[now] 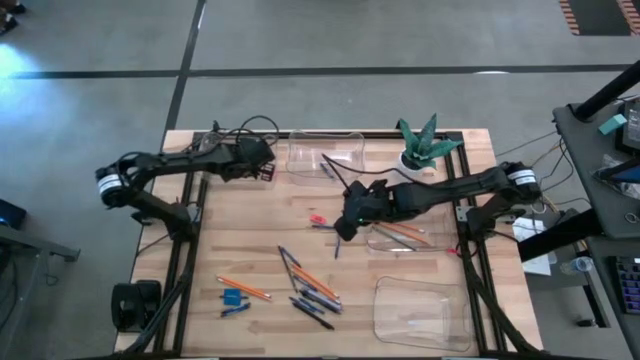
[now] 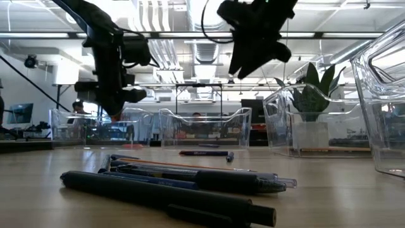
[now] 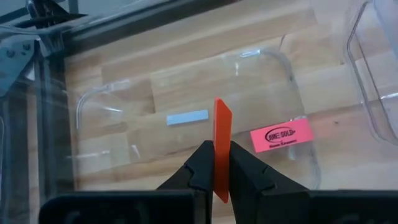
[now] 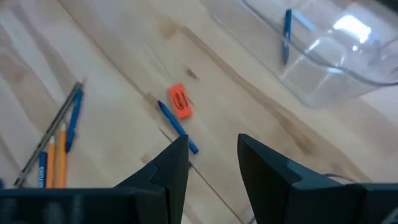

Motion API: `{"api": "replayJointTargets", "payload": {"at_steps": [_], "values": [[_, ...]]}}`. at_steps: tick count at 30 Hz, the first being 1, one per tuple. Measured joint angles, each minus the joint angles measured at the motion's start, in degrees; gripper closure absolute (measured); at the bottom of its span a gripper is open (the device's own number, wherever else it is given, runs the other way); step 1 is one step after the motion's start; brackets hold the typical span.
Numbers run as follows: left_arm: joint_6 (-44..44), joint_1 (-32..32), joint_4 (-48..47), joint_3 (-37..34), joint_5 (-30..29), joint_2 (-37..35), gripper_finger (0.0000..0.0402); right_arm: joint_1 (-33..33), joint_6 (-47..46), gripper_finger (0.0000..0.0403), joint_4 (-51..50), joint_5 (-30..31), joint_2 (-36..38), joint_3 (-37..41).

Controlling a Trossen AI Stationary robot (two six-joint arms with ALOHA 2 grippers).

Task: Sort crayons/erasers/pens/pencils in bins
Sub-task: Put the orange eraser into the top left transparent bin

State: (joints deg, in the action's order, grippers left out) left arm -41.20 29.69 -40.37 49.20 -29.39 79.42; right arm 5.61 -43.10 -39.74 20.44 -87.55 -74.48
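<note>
left hand [image 3: 222, 174] pinches a pink eraser [image 3: 222, 140].

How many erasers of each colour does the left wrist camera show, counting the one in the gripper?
Pink: 2, the lying eraser flat in the bin and the held eraser clamped on edge in the left gripper.
Blue: 0, the pale blue strip in the same bin is a label.
Total: 2
</note>
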Motion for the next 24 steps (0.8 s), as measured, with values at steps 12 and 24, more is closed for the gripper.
{"api": "replayJointTargets", "payload": {"at_steps": [12, 24], "values": [[2.84, -0.02, -0.50, 1.75, 0.04, -4.92, 0.0297, -0.57, -2.02, 0.0226, 0.21, -1.57, -2.73, -1.39], [1.65, -2.31, 12.22, 2.17, 9.95, -18.64, 0.0272, -1.77, 5.36, 0.0208, -1.61, -2.18, -13.01, -15.28]]}}
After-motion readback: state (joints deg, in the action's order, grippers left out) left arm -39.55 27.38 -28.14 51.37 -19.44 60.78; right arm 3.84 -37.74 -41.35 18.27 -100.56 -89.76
